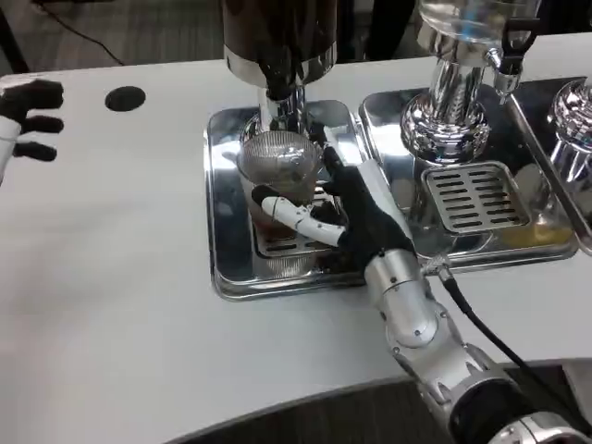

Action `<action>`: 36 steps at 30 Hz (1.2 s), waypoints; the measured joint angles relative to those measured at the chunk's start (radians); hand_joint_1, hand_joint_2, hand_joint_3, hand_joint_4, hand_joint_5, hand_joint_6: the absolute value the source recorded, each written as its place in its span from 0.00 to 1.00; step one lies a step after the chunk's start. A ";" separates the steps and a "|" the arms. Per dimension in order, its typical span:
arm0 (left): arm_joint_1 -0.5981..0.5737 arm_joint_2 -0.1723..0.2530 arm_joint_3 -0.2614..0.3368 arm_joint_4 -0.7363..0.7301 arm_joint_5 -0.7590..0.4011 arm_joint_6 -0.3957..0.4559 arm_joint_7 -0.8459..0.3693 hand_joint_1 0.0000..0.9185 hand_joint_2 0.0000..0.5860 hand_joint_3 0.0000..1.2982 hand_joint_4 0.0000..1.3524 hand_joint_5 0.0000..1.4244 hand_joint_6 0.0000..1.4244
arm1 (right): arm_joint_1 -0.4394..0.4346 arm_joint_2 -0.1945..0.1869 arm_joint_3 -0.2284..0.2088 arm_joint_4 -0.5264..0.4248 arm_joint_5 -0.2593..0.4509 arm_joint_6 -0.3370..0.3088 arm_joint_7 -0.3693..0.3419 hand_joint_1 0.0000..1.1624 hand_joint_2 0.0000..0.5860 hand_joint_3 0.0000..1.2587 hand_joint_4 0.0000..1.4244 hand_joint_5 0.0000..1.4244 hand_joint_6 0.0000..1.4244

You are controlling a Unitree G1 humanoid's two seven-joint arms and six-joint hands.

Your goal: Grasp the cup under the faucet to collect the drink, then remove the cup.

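The right hand (pixel 347 217), nearest, has its open fingers around the clear cup (pixel 277 171) on the steel drip tray (pixel 227 250), directly beneath the dark dispenser's faucet (pixel 280 88). At the far left edge, the left hand (pixel 26 116) hovers, fingers loosely spread, holding nothing.
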 measured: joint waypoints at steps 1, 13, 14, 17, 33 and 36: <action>0.006 0.002 0.000 -0.001 0.000 0.006 0.000 0.00 0.19 0.35 0.26 0.29 0.41 | -0.002 0.003 -0.002 0.008 0.003 -0.007 0.000 0.49 0.30 0.00 0.00 0.00 0.11; 0.049 0.016 -0.005 -0.011 -0.005 0.068 -0.079 0.00 0.21 0.38 0.28 0.29 0.41 | -0.035 0.004 -0.018 0.058 0.008 -0.033 -0.010 0.50 0.29 0.00 0.00 0.00 0.11; 0.049 0.016 -0.005 -0.011 -0.006 0.074 -0.089 0.00 0.21 0.38 0.28 0.29 0.41 | -0.038 0.004 -0.019 0.066 0.008 -0.033 -0.010 0.50 0.29 0.00 0.00 0.00 0.11; 0.049 0.015 -0.005 -0.011 -0.012 0.084 -0.106 0.00 0.23 0.38 0.29 0.30 0.41 | -0.040 0.003 -0.019 0.081 0.008 -0.034 -0.010 0.53 0.28 0.00 0.00 0.00 0.12; 0.051 0.019 -0.001 -0.010 -0.039 0.127 -0.165 0.00 0.26 0.39 0.30 0.29 0.41 | -0.097 0.004 0.006 0.133 -0.014 -0.006 -0.026 0.61 0.25 0.00 0.00 0.05 0.20; 0.051 0.019 0.000 -0.010 -0.041 0.130 -0.168 0.00 0.26 0.39 0.30 0.29 0.41 | -0.098 0.004 0.007 0.140 -0.016 -0.004 -0.027 0.63 0.26 0.00 0.00 0.06 0.20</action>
